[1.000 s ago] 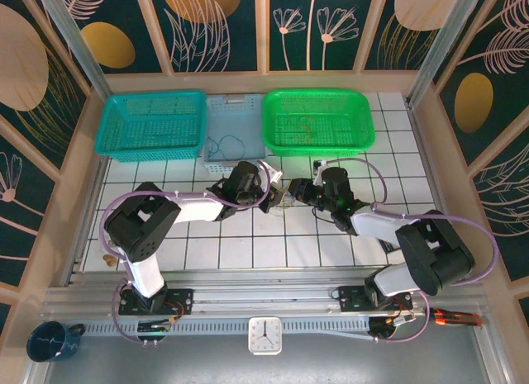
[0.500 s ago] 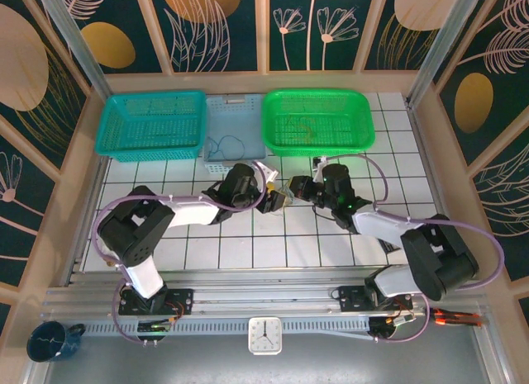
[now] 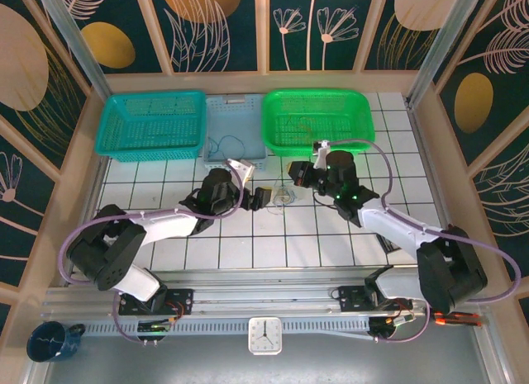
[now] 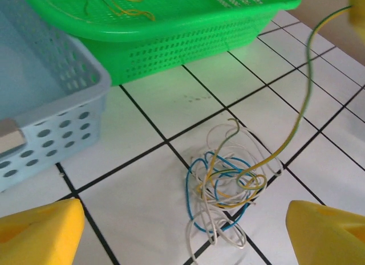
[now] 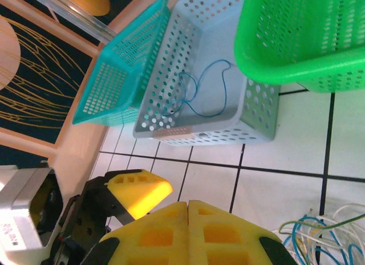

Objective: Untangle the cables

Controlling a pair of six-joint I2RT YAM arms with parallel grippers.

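Three colours of thin wire, yellowish, blue, whitish, in one small tangle (image 4: 225, 188) on white tile (image 4: 171, 100). We see left gripper (image 4: 182, 233) spread wide, empty; right gripper (image 5: 187, 205) clenched, apparently pinching yellow-green strand (image 4: 305, 100) running up from tangle. We judge: one strand being teased out. Next: left pins tangle, right draws strand clear.

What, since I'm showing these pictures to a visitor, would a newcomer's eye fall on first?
Probably the small tangle of thin yellow, blue and white wires lying mid-way across the white tiled table, with one yellow-green strand rising up off it. Behind it, three perforated plastic baskets stand along the far edge: a teal basket, a pale blue basket and a bright green basket.
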